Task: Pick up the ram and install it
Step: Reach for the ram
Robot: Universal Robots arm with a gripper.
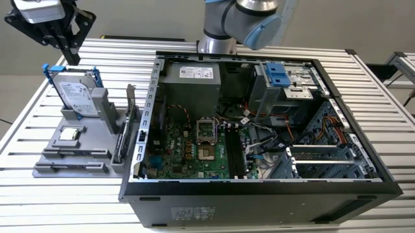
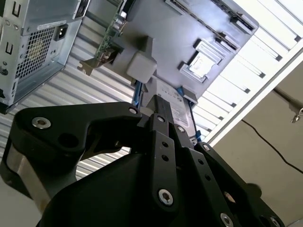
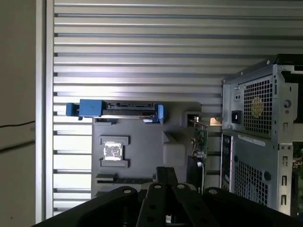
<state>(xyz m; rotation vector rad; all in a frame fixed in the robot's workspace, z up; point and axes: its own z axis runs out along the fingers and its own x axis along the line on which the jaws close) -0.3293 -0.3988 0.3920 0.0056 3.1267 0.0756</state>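
End effector (image 1: 71, 60) closed, blk, over ribbed metal tbl (image 1: 65, 204).

Two ram (image 1: 77, 154) sticks: long thin dark sticks, standing on edge, lying horizontal in parallel slots of grey holder (image 1: 48, 162). Lower left of exterior view, outside computer case (image 1: 259, 201). In first wrist view, one ram (image 3: 125, 179) reads as narrow dark strip.

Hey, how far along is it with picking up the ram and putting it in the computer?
Nothing looks done yet. The pincer is shut on nothing and hangs over the hard drive standing in the grey holder. What looks like the ram lies in two slots of that holder, untouched. Left to do: the whole pickup, and seating it inside the open computer case.
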